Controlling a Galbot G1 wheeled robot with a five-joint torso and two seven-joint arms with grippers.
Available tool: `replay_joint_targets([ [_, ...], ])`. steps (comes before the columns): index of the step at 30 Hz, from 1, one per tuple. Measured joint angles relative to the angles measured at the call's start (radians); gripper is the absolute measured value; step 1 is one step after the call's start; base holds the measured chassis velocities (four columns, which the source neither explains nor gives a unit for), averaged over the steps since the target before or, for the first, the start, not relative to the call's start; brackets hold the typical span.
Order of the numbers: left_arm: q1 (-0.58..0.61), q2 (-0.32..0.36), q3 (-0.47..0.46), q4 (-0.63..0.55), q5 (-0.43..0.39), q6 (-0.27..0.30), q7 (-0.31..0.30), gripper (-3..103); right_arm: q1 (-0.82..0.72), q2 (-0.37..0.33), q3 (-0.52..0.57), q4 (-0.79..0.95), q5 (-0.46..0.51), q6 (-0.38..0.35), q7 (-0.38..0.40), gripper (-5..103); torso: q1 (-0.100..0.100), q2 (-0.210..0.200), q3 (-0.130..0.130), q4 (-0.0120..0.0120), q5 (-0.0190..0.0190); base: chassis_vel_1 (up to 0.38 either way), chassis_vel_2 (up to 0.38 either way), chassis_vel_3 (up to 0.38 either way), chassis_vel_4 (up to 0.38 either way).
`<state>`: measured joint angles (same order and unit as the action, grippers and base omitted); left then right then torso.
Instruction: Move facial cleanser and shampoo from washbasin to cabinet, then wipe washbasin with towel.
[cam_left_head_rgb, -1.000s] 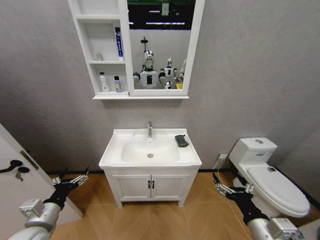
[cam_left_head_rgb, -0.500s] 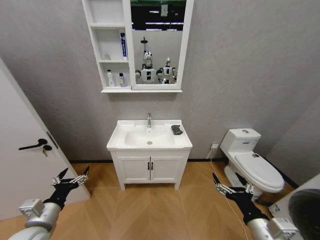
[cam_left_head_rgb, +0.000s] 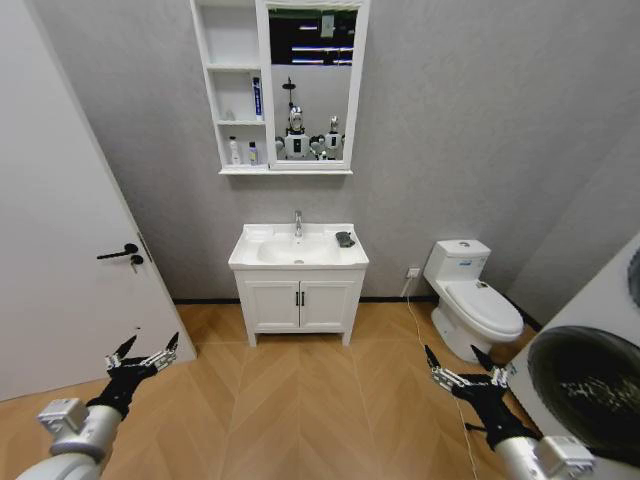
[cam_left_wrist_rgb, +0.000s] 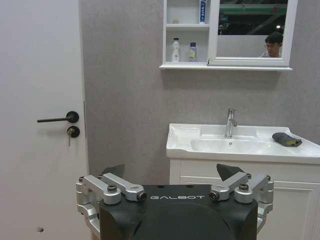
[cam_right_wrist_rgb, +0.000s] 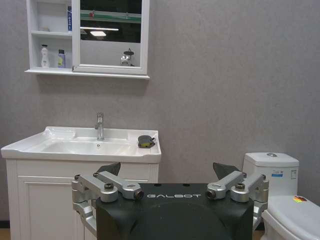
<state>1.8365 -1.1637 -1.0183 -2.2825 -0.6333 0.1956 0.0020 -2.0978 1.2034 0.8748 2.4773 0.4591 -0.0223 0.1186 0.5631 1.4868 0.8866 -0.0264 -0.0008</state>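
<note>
The white washbasin stands against the far wall, well ahead of me. The dark folded towel lies on its right rim, also seen in the wrist views. Above hangs the cabinet with its mirror. Two small bottles stand on its lowest shelf and a blue tube one shelf up; which is the facial cleanser or the shampoo I cannot tell. My left gripper and right gripper hang low over the floor, both open and holding nothing.
A white door with a black handle stands at the left. A toilet is right of the vanity. A white machine with a dark round window is close at my right. Wood floor lies between.
The whole view has pulled back: the camera has moved away from the washbasin, which now looks smaller and farther. Both arms keep the same pose, and the towel still lies on the rim.
</note>
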Motion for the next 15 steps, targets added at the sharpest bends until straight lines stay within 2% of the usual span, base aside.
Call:
replay_joint_targets([
  [1, 0.0, 0.0, 0.0, 0.0, 0.0, 0.0, 0.0, 100, 0.0, 0.0, 0.0, 0.0, 0.0, 0.0, 0.0, 100, 0.0, 0.0, 0.0, 0.0001, 0.0016, 0.372, -0.34, -0.335, 0.296],
  [5, 0.0, 0.0, 0.0, 0.0, 0.0, 0.0, 0.0, 100, 0.0, 0.0, 0.0, 0.0, 0.0, 0.0, 0.0, 100, 0.0, 0.0, 0.0, -0.0002, 0.0007, 0.296, -0.3, -0.326, 0.277],
  [6, 0.0, 0.0, 0.0, 0.0, 0.0, 0.0, -0.001, 100, 0.0, 0.0, 0.0, 0.0, 0.0, 0.0, 0.0, 100, -0.001, 0.0, 0.0, 0.0006, 0.0006, 0.137, -0.165, -0.228, 0.208],
  [8, 0.0, 0.0, 0.0, 0.0, 0.0, 0.0, -0.002, 100, 0.0, 0.0, 0.0, 0.0, 0.0, 0.0, 0.0, 100, -0.001, 0.0, 0.0, 0.0003, 0.0, 0.082, -0.033, -0.199, 0.208],
  [10, 0.0, 0.0, 0.0, 0.0, 0.0, 0.0, -0.001, 100, 0.0, 0.0, 0.0, 0.0, 0.0, 0.0, 0.0, 100, -0.001, 0.0, 0.0, -0.0007, 0.0014, 0.03, -0.043, -0.179, 0.068],
  [15, 0.0, 0.0, 0.0, 0.0, 0.0, 0.0, -0.001, 100, 0.0, 0.0, 0.0, 0.0, 0.0, 0.0, 0.0, 100, 0.002, -0.001, 0.001, -0.0001, 0.001, -0.068, -0.009, 0.078, -0.013],
])
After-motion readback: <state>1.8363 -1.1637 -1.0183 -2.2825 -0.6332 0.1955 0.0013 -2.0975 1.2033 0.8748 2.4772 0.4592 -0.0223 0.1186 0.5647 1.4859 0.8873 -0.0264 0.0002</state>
